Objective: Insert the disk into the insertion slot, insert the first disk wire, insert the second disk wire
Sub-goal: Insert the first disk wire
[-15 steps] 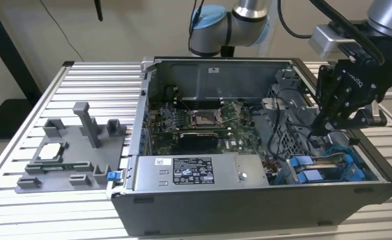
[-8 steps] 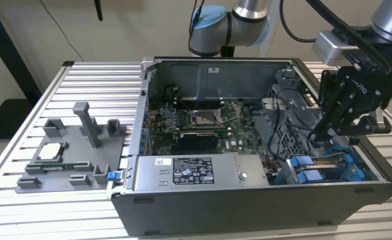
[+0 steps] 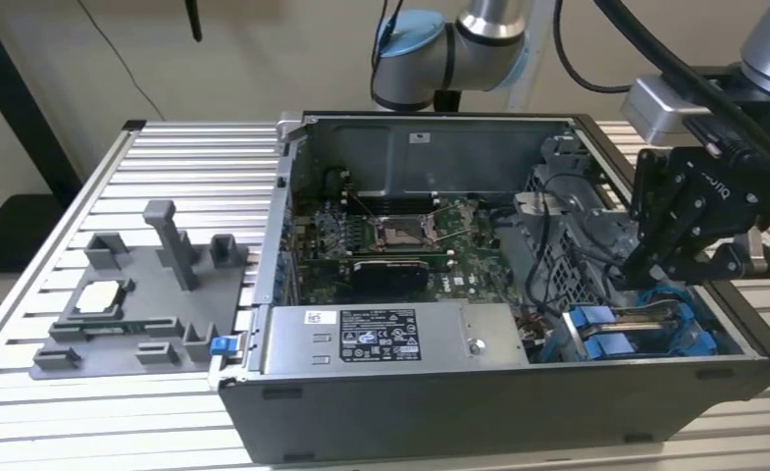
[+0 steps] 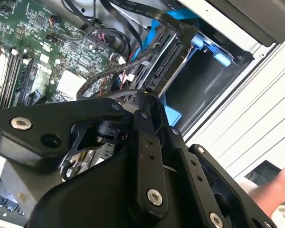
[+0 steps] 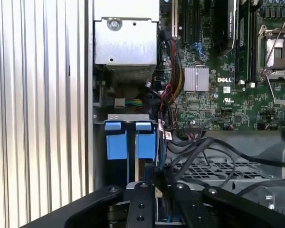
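Now, end effector (image 3: 640, 278) nr insertion slot (image 3: 610, 339)

Black cables (image 5: 199, 147) crowd motherboard (image 5: 209, 109) side, just beside fingers (image 4: 143, 114). Case wall (image 3: 748, 334) near on opposite side. Blue tabs (image 5: 116, 142) stand beyond fingers. Free room above fingers.

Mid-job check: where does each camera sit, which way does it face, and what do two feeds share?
Exterior view: off the arm, raised, looking down into the open grey metal computer case on the slatted table; arm and black pincer at the exterior view's right.
First wrist view: on the wrist, facing past the pincer to the blue-railed grey drive bay and green motherboard.
Second wrist view: also wrist-mounted, facing along the pincer into that bay.
Both wrist views share pincer, bay, motherboard.
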{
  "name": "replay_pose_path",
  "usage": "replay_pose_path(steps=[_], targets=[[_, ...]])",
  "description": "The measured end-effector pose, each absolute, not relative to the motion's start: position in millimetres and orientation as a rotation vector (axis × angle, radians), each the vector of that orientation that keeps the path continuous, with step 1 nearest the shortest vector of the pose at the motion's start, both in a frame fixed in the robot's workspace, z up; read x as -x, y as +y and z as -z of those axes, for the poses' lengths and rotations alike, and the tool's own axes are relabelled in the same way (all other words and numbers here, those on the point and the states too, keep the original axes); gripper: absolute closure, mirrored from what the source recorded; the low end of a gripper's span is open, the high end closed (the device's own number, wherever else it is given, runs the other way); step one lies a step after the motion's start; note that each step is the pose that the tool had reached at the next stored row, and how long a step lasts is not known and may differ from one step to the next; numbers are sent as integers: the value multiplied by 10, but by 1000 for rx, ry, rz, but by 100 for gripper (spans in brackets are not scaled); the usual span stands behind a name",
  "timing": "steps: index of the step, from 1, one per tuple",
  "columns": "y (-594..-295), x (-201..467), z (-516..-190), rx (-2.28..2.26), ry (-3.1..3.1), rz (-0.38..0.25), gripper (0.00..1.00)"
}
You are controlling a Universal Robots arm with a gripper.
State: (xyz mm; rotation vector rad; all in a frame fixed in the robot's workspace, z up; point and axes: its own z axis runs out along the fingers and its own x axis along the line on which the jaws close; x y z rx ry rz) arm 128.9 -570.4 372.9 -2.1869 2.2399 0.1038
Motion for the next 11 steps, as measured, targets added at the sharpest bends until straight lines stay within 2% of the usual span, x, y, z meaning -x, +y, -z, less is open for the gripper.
replay_pose_path(steps=[11], targets=[[-5783,-1297,-3663,2188,2241,-102,100]])
